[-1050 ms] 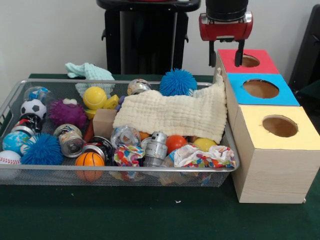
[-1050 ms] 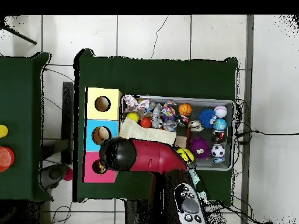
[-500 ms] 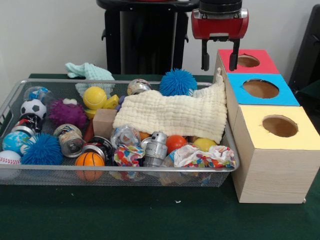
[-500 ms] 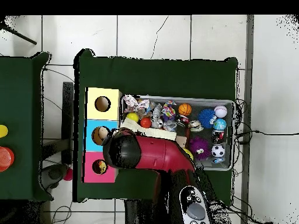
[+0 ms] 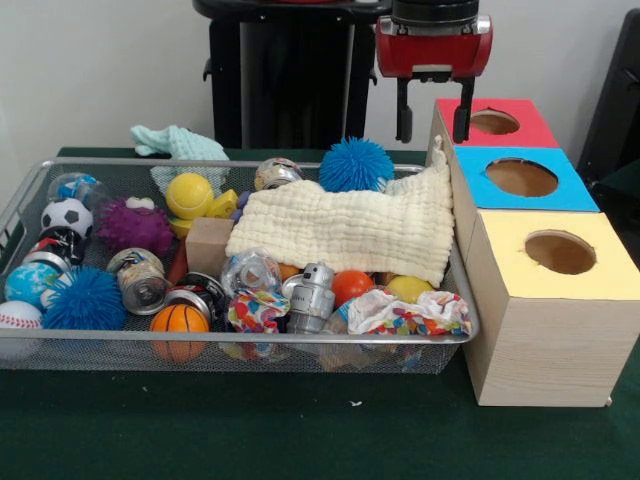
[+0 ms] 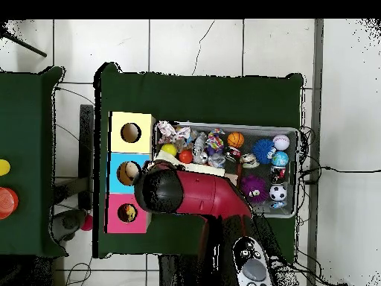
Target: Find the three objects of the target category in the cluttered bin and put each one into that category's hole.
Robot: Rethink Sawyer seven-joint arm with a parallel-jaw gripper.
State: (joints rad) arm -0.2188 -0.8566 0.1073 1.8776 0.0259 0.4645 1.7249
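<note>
The red and black gripper (image 5: 433, 108) hangs with jaws spread and empty above the wire mesh bin (image 5: 40, 345) at its corner beside the red-topped wooden box (image 5: 520, 130). Target category can't be told. Judging by the crowded bin, most of the sorting remains.

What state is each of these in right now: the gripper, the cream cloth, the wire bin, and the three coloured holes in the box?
gripper: open, empty, above the bin's far edge beside the red hole
cream cloth: spread flat over other items, one corner against the box
wire bin: full of clutter
red hole: unblocked
blue hole: unblocked
yellow hole: unblocked
</note>
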